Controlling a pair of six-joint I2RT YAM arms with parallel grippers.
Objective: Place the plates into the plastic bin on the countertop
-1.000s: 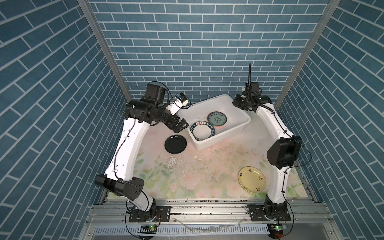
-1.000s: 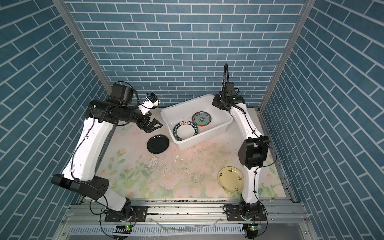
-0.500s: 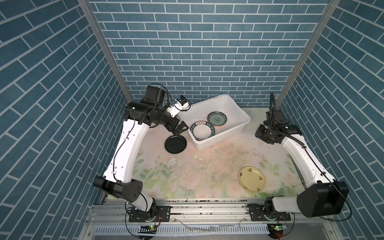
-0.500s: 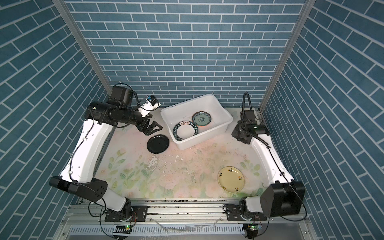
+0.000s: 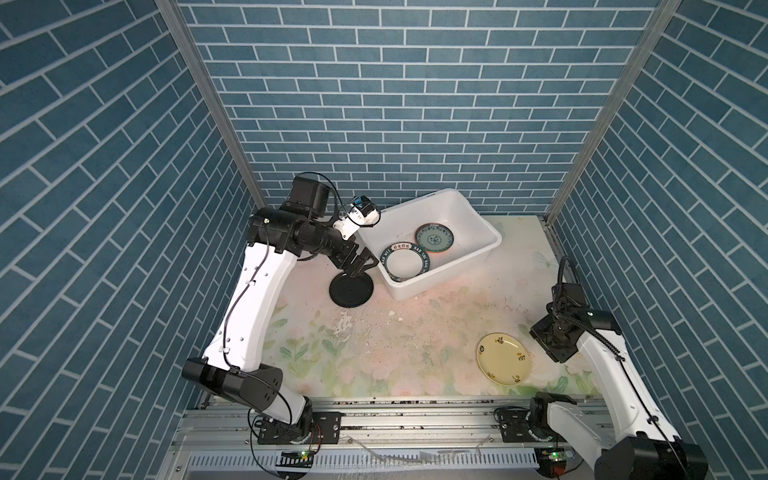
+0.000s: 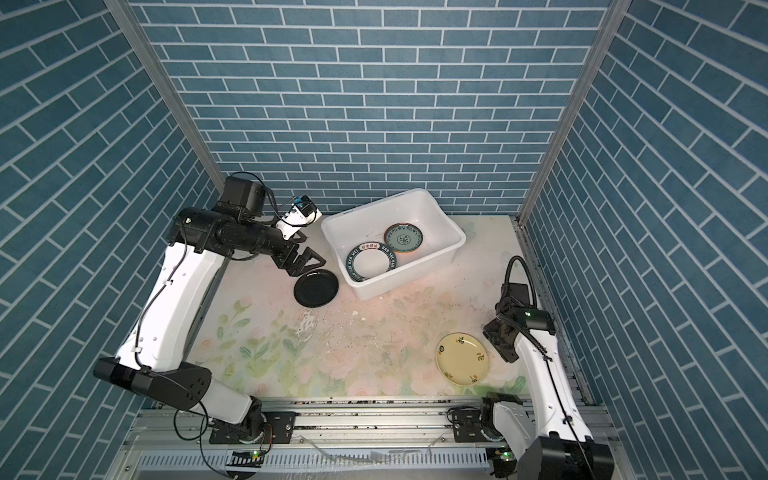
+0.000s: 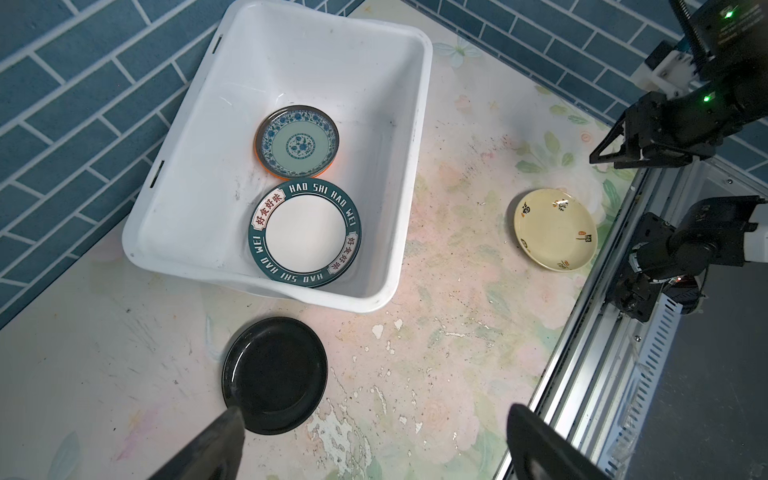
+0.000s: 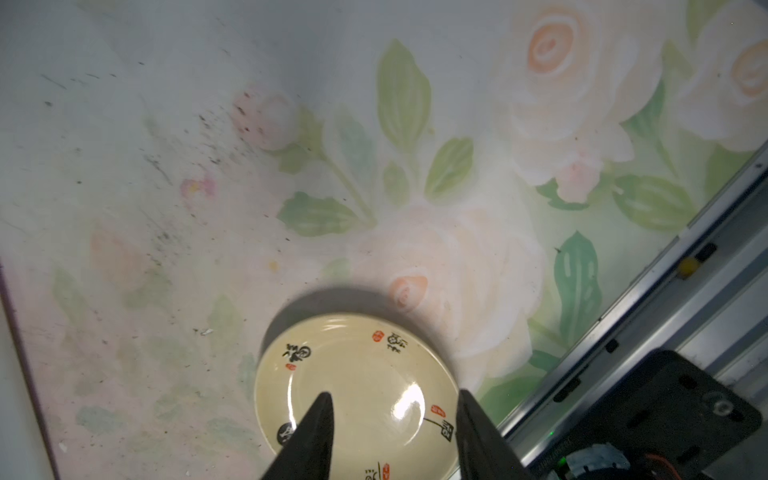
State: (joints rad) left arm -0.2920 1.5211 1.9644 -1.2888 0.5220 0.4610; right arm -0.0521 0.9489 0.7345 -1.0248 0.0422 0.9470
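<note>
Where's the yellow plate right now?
In both top views the yellow plate lies on the countertop at front right, next to the right gripper, well clear of the bin.

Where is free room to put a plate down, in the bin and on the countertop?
Free: the plastic bin end by the brick wall, behind the teal patterned plate; the countertop middle, between black plate and cream-yellow plate. Crowded: the bin's near end, with the lettered-rim plate.
</note>
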